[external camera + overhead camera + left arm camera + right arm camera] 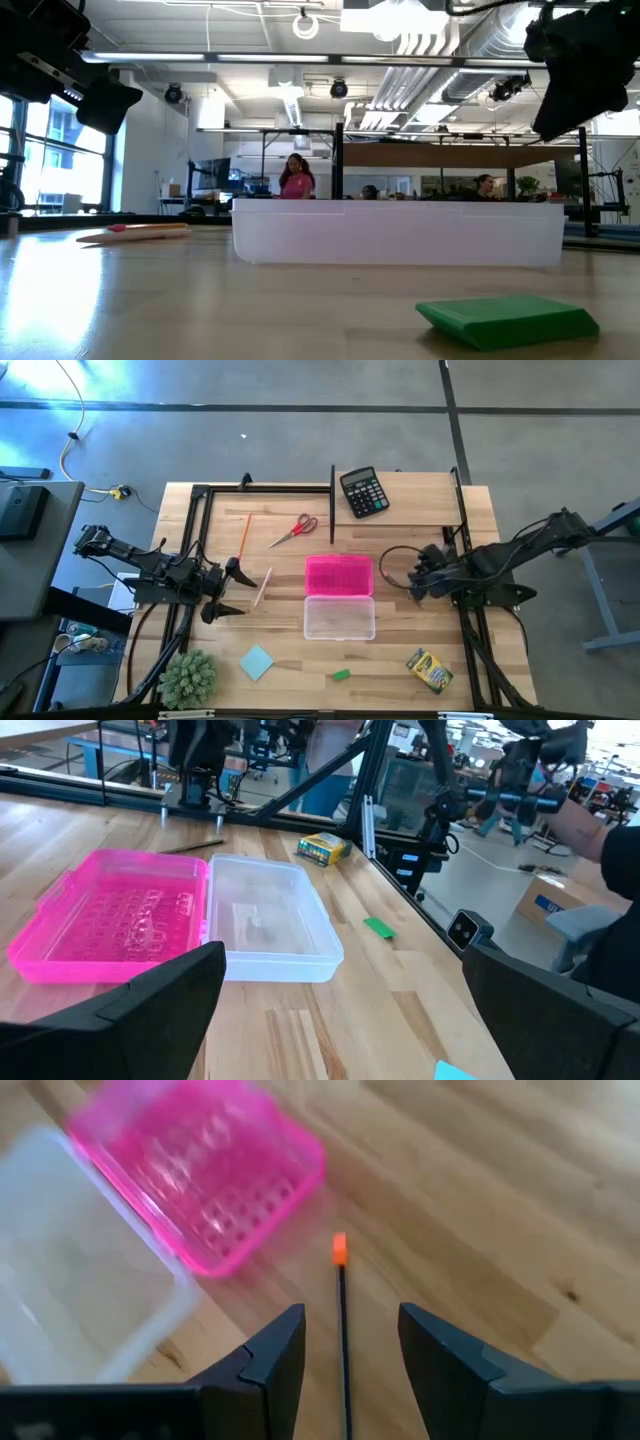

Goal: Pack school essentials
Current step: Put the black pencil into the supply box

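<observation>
High view shows the pale plank table (480, 530) with open wood along its near edge. At centre lies the open case: ribbed pink lid (339, 575) hinged to an empty clear tray (339, 618). The left gripper (234, 592), fingers spread wide and holding nothing, hovers beside the pale wooden stick (263, 587). The right gripper (412, 575), jaws partly parted, grasps nothing visible. The green eraser (341, 675) sits near the near edge.

Grey concrete floor (300, 385) w/ dark seams, open ceiling ducts (440, 40), windows (50, 165) at side, desks w/ seated people (297, 178), probably office.
</observation>
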Controlling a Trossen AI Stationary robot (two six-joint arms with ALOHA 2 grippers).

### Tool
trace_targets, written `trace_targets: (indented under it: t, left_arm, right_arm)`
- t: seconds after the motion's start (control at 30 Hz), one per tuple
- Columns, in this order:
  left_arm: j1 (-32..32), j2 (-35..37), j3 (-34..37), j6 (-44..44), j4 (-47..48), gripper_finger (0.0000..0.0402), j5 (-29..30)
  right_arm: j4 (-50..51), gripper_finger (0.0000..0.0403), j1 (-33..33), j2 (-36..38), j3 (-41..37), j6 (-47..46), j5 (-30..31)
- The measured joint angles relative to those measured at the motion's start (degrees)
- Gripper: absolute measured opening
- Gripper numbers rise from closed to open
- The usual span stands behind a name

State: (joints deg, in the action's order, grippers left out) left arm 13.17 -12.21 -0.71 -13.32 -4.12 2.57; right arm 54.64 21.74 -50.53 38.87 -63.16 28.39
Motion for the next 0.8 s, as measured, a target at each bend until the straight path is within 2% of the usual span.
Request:
trace_targets:
  t: [0.17,0.4,0.67,0.8]
  left_arm:
    - [-0.01,0.00,0.00,0.00,0.00,0.0400,0.00]
    - [0.00,0.00,0.00,0.00,-0.04,0.0400,0.00]
    - [0.00,0.00,0.00,0.00,-0.04,0.0400,1.40]
    - [-0.02,0.00,0.00,0.00,-0.04,0.0400,3.02]
  right_arm:
    - [-0.03,0.0154,-1.03,-5.17,0.00,-2.49,-4.65]
    - [-1.05,0.0154,-5.71,-10.64,0.00,-3.93,-9.41]
    - [-7.38,0.0154,-9.17,-15.65,0.00,3.82,-17.39]
    - [-9.42,0.0154,-10.52,-17.79,0.00,5.76,-18.22]
